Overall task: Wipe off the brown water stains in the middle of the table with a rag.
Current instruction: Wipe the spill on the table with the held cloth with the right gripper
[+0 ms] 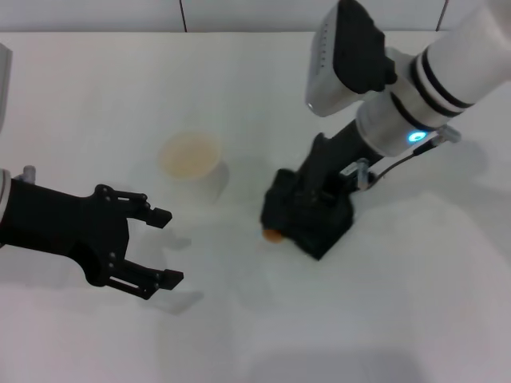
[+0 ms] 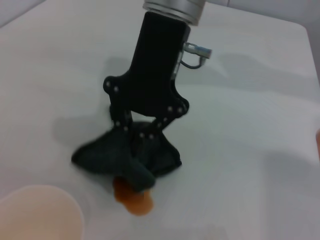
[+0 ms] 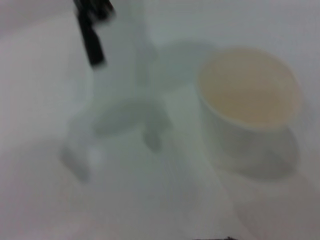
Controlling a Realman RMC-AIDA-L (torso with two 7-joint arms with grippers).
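The dark rag (image 1: 318,229) lies bunched on the white table (image 1: 399,311) at the middle. My right gripper (image 1: 301,209) points down and is shut on the rag, pressing it to the tabletop. In the left wrist view its fingers (image 2: 125,126) close into the rag's (image 2: 107,156) folds. The small orange-brown stain (image 1: 273,235) shows at the rag's left edge, partly under a fold; it also shows in the left wrist view (image 2: 135,201). My left gripper (image 1: 166,247) is open and empty, well above the table well left of the stain.
A pale beige-rimmed white cup (image 1: 190,159) stands upright between the two grippers, behind the left one; it also shows in the left wrist view (image 2: 37,214) and the right wrist view (image 3: 248,100). One left finger (image 3: 91,42) shows in the right wrist view.
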